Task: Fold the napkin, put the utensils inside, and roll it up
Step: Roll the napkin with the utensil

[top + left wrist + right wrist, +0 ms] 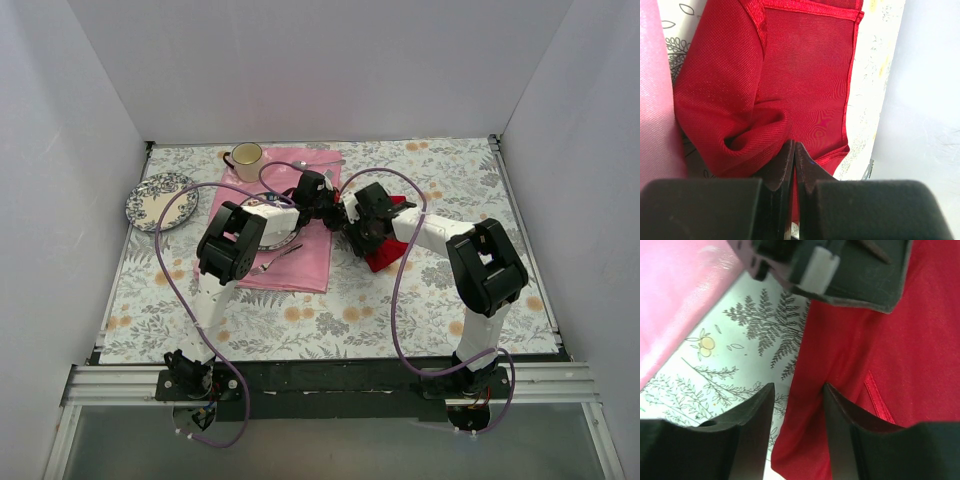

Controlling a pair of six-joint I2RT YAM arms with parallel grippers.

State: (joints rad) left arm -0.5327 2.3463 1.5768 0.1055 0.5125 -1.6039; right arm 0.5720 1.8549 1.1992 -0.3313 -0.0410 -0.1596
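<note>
The deep red napkin [386, 256] lies bunched on the floral tablecloth, just right of the pink cloth. In the left wrist view the napkin [805, 75] fills the middle of the frame, folded over with a puckered roll at its left. My left gripper [794, 146] is shut on a pinch of it, with red cloth showing between the jaws. My right gripper [799, 390] is open and straddles the napkin's [890, 350] left edge, one finger over the tablecloth and the other over the cloth. Both grippers [338, 212] meet at the table's middle. The utensils are in view.
A large pale pink cloth [300, 262] lies left of the napkin with a silver fork [276, 262] on it. A cream mug [246, 156] stands at the back, and a patterned plate [158, 200] at the far left. White walls enclose the table.
</note>
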